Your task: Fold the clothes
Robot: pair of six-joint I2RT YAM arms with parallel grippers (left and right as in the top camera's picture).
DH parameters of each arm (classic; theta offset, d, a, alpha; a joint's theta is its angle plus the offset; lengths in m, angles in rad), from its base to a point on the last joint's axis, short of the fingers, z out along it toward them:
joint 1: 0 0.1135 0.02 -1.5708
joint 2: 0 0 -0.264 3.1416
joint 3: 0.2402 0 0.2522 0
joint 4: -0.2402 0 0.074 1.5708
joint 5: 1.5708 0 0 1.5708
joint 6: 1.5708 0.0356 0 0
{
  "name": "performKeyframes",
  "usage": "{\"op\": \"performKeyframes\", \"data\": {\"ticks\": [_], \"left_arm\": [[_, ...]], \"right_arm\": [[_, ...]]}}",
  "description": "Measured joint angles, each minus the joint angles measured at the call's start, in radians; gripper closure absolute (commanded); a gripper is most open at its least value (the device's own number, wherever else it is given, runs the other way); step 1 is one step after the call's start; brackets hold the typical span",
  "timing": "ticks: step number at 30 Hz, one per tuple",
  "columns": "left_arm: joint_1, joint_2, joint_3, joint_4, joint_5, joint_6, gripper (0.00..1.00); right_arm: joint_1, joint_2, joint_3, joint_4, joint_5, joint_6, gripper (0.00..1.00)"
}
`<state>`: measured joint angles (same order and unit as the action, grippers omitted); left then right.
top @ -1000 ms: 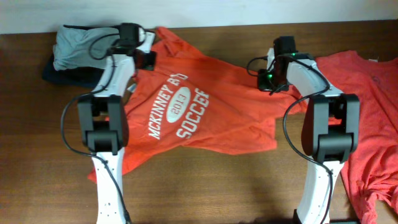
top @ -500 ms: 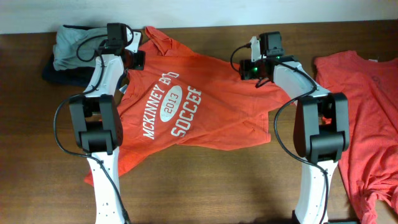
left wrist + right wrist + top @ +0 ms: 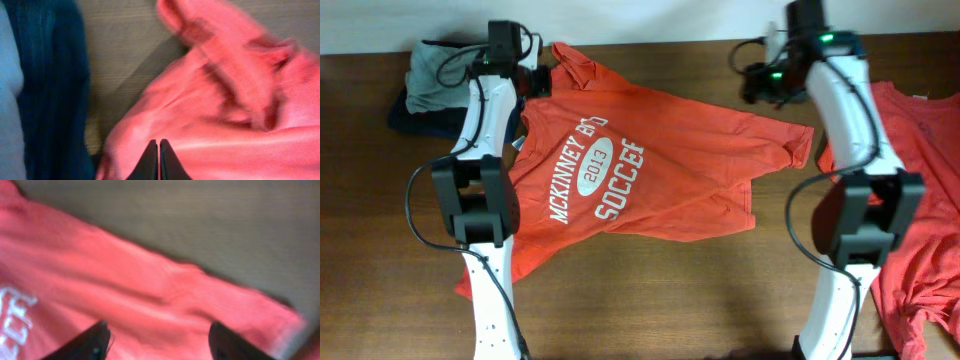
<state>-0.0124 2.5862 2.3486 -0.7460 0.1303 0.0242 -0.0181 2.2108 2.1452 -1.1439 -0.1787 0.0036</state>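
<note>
An orange-red T-shirt (image 3: 650,170) lies spread across the middle of the table, white soccer lettering up. My left gripper (image 3: 538,80) is at its far left shoulder near the collar. In the left wrist view that gripper (image 3: 159,142) is shut, its tips pressed together above the red fabric (image 3: 225,100). My right gripper (image 3: 757,85) hangs over the table's far edge, beyond the shirt's hem corner. In the right wrist view it (image 3: 157,330) stands wide open with the shirt (image 3: 125,280) below it and nothing between its fingers.
A second orange-red shirt (image 3: 920,150) lies crumpled along the right side under the right arm. A pile of grey and dark blue clothes (image 3: 435,75) sits at the far left corner, the dark cloth (image 3: 50,90) right beside my left gripper. Bare wood (image 3: 670,290) shows in front.
Both grippers dragged the shirt to the left. The right gripper then opened, let go of the hem and swung back right toward the far edge. The left gripper stayed shut.
</note>
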Motion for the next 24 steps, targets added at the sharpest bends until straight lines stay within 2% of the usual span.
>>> {"op": "performKeyframes", "data": {"ticks": [3, 8, 14, 24], "left_arm": [[-0.026, -0.008, 0.059, -0.039, 0.029, -0.015, 0.93], [-0.101, -0.045, 0.075, -0.100, 0.053, -0.023, 0.92], [-0.163, -0.051, 0.077, -0.148, 0.049, -0.026, 0.92], [-0.159, -0.051, 0.077, -0.188, -0.008, -0.026, 0.92]], "right_arm": [[-0.063, -0.023, 0.013, -0.107, 0.002, 0.013, 0.68], [-0.139, -0.020, -0.052, -0.118, 0.004, 0.023, 0.72], [-0.139, 0.021, -0.176, -0.019, 0.003, 0.002, 0.72], [-0.152, 0.061, -0.346, 0.074, 0.084, -0.008, 0.71]]}}
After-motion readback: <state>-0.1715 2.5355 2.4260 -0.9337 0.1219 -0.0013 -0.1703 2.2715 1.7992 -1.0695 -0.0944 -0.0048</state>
